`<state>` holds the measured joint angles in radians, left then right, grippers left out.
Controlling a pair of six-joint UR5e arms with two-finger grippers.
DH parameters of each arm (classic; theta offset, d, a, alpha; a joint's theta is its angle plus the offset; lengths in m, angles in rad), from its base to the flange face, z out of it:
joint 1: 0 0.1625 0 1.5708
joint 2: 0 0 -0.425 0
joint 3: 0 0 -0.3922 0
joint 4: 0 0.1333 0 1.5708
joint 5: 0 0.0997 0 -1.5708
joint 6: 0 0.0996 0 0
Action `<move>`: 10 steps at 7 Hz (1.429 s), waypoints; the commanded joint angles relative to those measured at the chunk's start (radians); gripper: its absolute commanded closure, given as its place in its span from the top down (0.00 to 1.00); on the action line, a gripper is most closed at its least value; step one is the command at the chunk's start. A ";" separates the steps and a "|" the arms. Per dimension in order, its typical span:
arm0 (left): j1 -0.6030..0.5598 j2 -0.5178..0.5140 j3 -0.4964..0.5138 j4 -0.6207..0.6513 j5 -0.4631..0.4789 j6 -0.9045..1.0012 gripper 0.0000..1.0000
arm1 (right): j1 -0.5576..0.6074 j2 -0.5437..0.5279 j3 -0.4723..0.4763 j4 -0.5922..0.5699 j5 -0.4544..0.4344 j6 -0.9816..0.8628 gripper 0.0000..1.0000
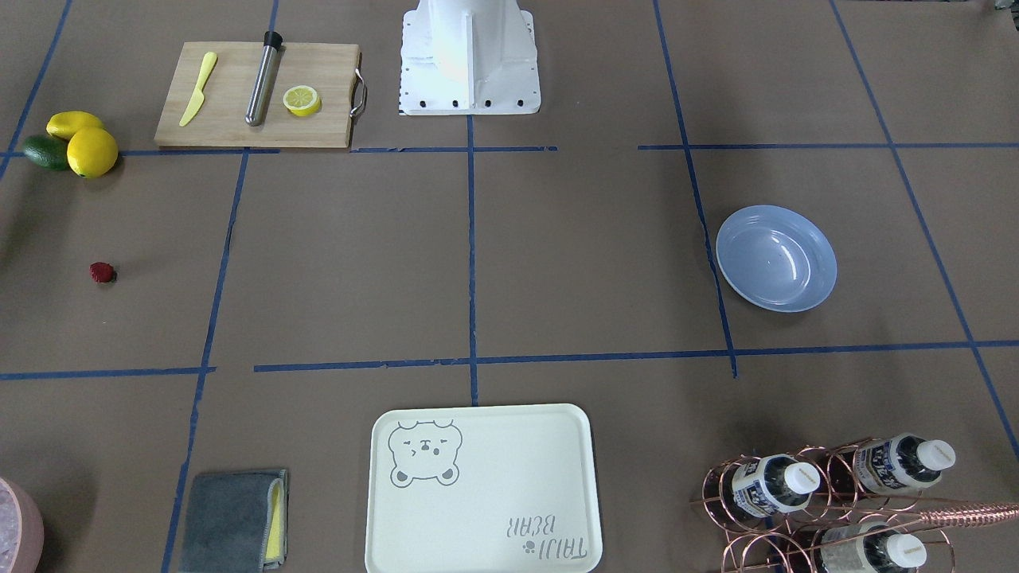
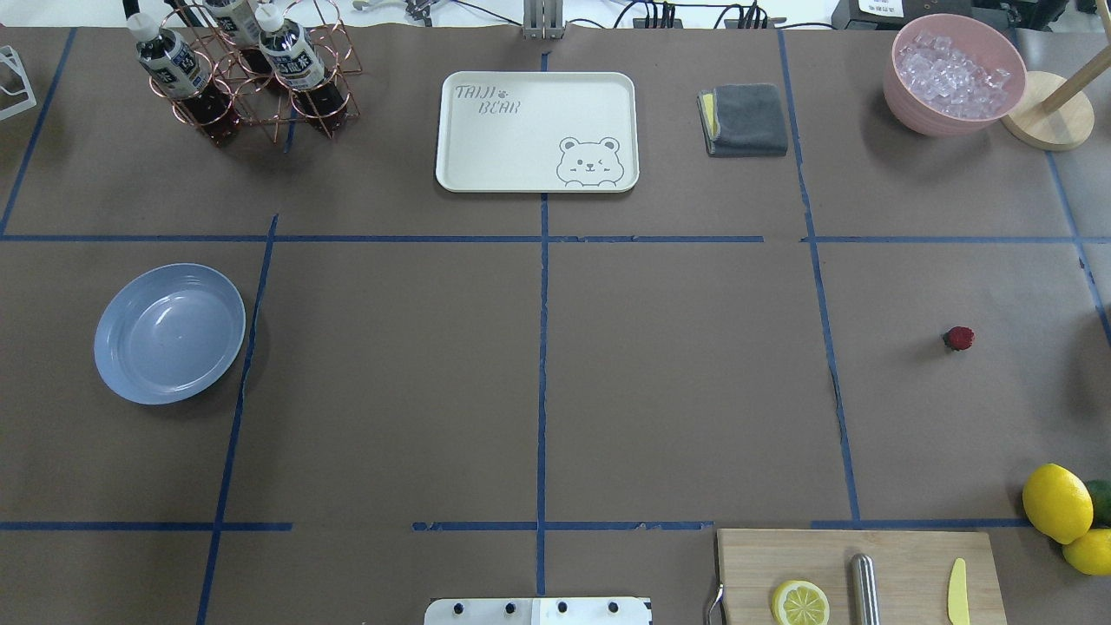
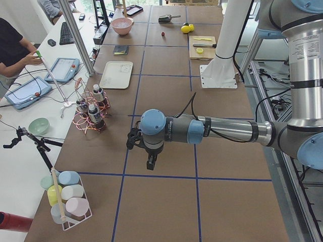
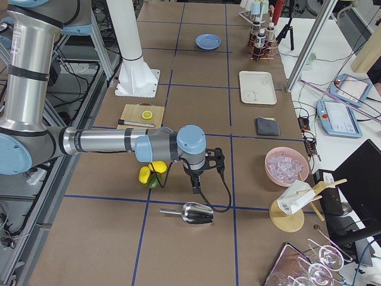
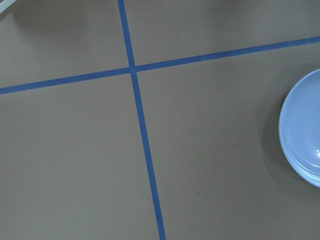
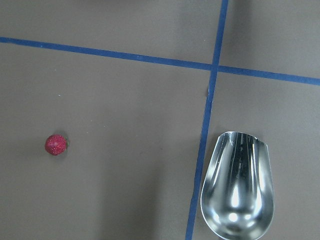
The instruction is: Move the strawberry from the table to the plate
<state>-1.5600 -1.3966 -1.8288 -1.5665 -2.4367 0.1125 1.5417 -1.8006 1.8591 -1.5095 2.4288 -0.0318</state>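
The strawberry (image 2: 958,338) is a tiny dark red fruit lying alone on the brown-paper table (image 2: 677,382), on the robot's right side; it also shows in the front view (image 1: 102,273) and at the left of the right wrist view (image 6: 55,144). The light blue plate (image 2: 169,333) sits empty on the opposite side, and its rim enters the left wrist view (image 5: 302,130). My left gripper (image 3: 150,162) and right gripper (image 4: 194,186) point down over the table and show only in the side views, so I cannot tell whether they are open or shut.
A cutting board (image 2: 859,577) with a lemon half, steel rod and yellow knife lies near the robot's base. Lemons (image 2: 1057,502) sit beside it. A steel scoop (image 6: 239,185) lies near the strawberry. At the far edge are the bear tray (image 2: 536,130), grey cloth (image 2: 746,120), bottle rack (image 2: 239,74) and ice bowl (image 2: 953,74).
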 commanded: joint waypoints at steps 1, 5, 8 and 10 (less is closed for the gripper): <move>0.020 -0.004 0.022 -0.013 -0.062 0.000 1.00 | -0.020 0.000 0.002 0.003 0.042 0.006 1.00; 0.247 -0.025 0.210 -0.503 -0.108 -0.181 1.00 | -0.075 -0.003 0.000 0.086 0.044 0.030 1.00; 0.421 -0.166 0.357 -0.678 -0.102 -0.639 0.94 | -0.124 0.001 0.000 0.138 0.035 0.139 1.00; 0.518 -0.209 0.361 -0.679 -0.017 -0.775 0.90 | -0.135 0.003 0.000 0.138 0.033 0.139 1.00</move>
<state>-1.0970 -1.5795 -1.4756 -2.2393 -2.5171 -0.5798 1.4131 -1.7986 1.8592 -1.3746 2.4624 0.1049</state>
